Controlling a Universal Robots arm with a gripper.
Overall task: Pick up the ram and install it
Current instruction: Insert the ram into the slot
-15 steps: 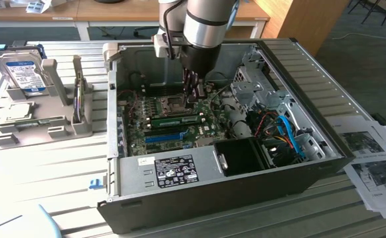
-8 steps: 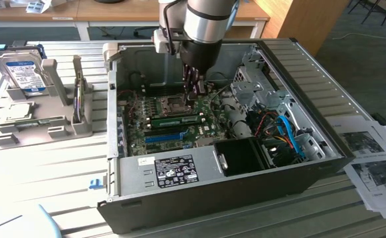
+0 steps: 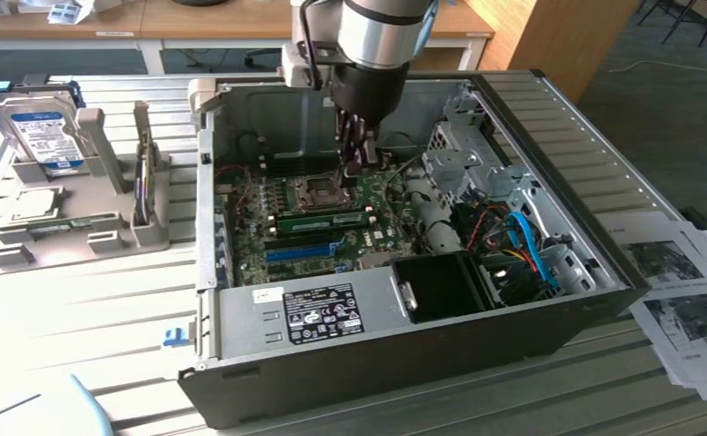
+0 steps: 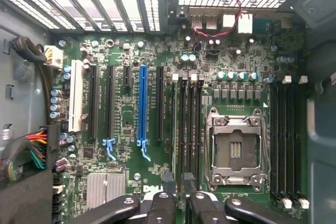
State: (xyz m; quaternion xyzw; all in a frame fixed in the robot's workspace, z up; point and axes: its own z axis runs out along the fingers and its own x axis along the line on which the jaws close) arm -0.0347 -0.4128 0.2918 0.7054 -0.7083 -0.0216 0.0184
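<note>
We see the open computer case (image 3: 596, 163) lying on its side on the slatted table (image 3: 111, 300). The green motherboard (image 3: 251, 250) covers its floor, with the empty CPU socket (image 3: 314, 192) near the middle. A bright blue slot (image 3: 299, 252) lies nearer the labelled power supply (image 3: 311, 309), and blue and orange cables (image 3: 526, 245) bunch up toward the exterior view's right.

The ram (image 3: 324, 219) sits lengthwise in a black memory slot between the CPU socket and the blue slot. It lies level with the board.

On the exterior view's left, a grey rack (image 3: 99, 241) holds an upright hard drive (image 3: 38, 132) with a blue label. Printed sheets (image 3: 681, 282) lie on the table at the exterior view's right.

The arm (image 3: 372, 36) drops almost straight down into the case from the top of the exterior view. Its gripper (image 3: 353, 174) hangs close over the board beside the CPU socket, above one end of the memory slots.

In the wrist view the two dark fingertips (image 4: 168, 182) stand a little apart with a narrow gap between them, and we make out nothing pinched there. They point at the end of the slot bank (image 4: 189, 129) next to the socket. We cannot tell whether they touch the board or the ram.
</note>
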